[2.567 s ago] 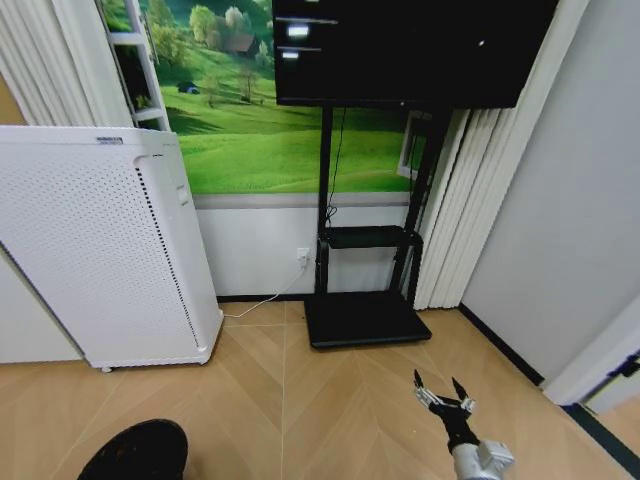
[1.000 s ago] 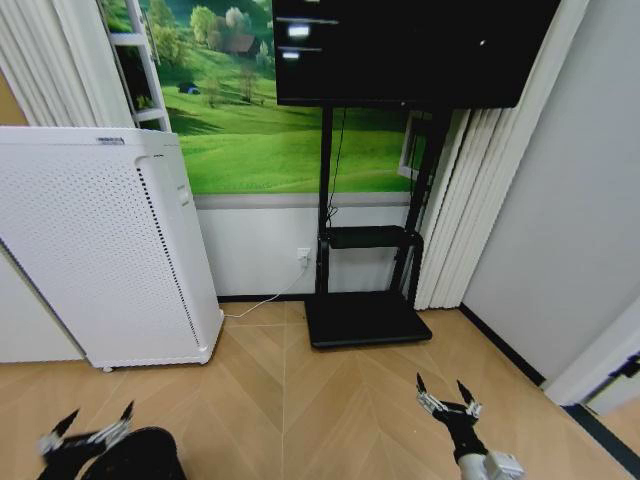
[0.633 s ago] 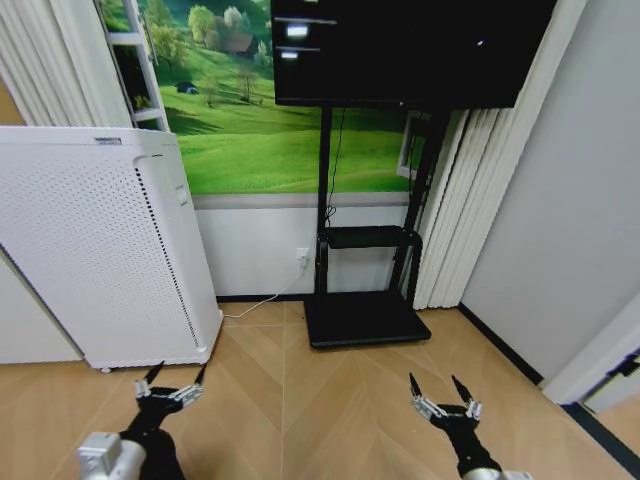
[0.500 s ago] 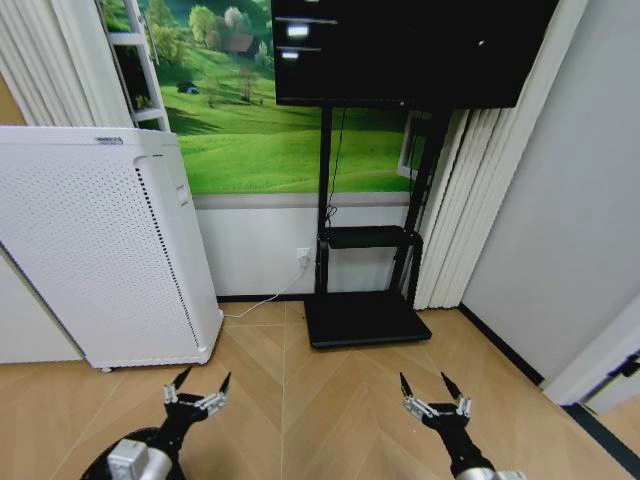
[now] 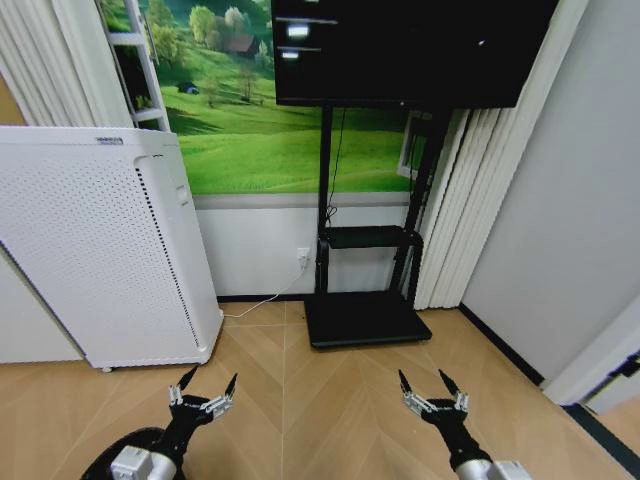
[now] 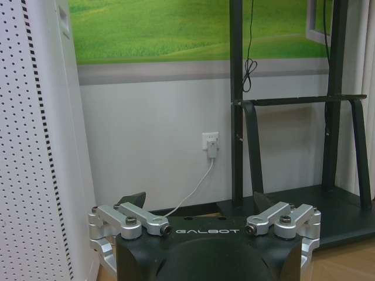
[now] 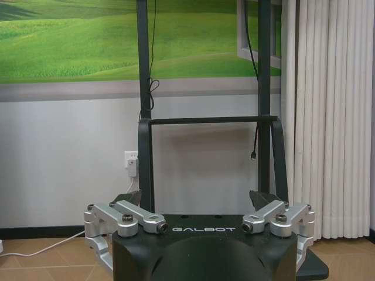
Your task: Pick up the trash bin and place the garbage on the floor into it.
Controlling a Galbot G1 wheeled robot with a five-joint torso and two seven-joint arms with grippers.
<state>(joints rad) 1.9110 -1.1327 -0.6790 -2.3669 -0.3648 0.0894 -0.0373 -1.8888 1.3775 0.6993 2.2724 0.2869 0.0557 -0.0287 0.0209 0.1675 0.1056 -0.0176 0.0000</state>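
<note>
Both end effectors, left [image 5: 204, 391] and right [image 5: 428, 390], hung open and empty above the floor [image 5: 320, 390]; the bin [image 5: 110, 457] sat beneath the left arm.

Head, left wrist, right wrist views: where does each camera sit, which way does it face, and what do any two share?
Head view: high on the robot, looking forward and down at the floor, white appliance and TV stand; the left gripper and right gripper are raised, both open, the left above the trash bin.
Left wrist view: behind the left gripper, facing the wall socket.
Right wrist view: behind the right gripper, facing the TV stand.
All three share the TV stand.
</note>
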